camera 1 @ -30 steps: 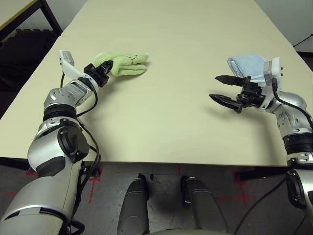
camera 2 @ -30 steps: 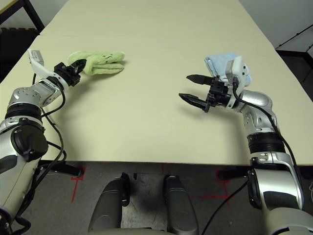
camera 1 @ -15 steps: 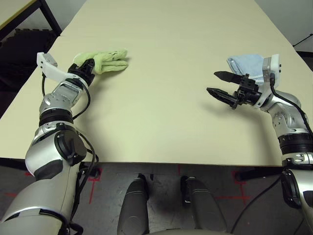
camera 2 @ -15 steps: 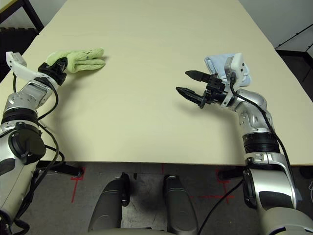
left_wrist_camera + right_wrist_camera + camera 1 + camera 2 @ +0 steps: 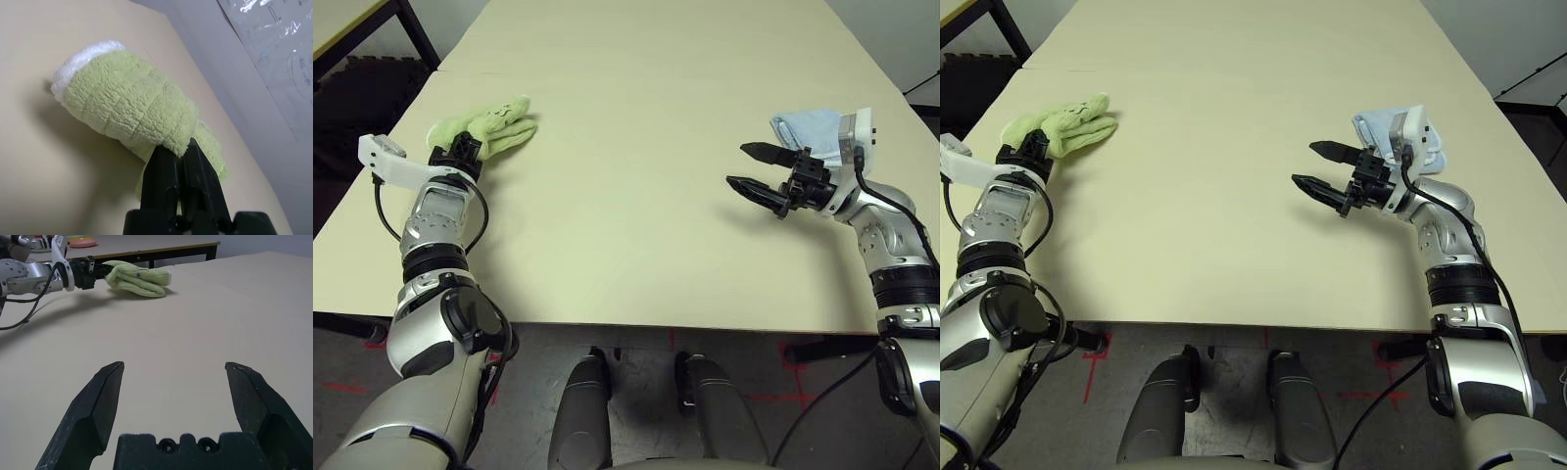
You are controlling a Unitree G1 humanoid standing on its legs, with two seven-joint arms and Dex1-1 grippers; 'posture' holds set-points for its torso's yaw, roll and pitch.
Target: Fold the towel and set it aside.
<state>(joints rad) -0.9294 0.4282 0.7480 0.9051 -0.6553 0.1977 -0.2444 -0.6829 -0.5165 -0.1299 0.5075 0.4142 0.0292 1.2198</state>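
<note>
- I see my left tool (image 5: pixel 470 149) pinching the bunched green towel (image 5: pixel 494 125) at the counter's (image 5: pixel 636 176) left edge, carrying it left.
- My right tool (image 5: pixel 752 167) hangs spread wide, beside a blue towel (image 5: pixel 806 126).

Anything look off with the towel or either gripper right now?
Nothing damaged. The green towel is a loose, bunched roll rather than a flat fold, pinched at one end by the left gripper near the table's left edge. The right gripper hangs open, holding nothing.
</note>
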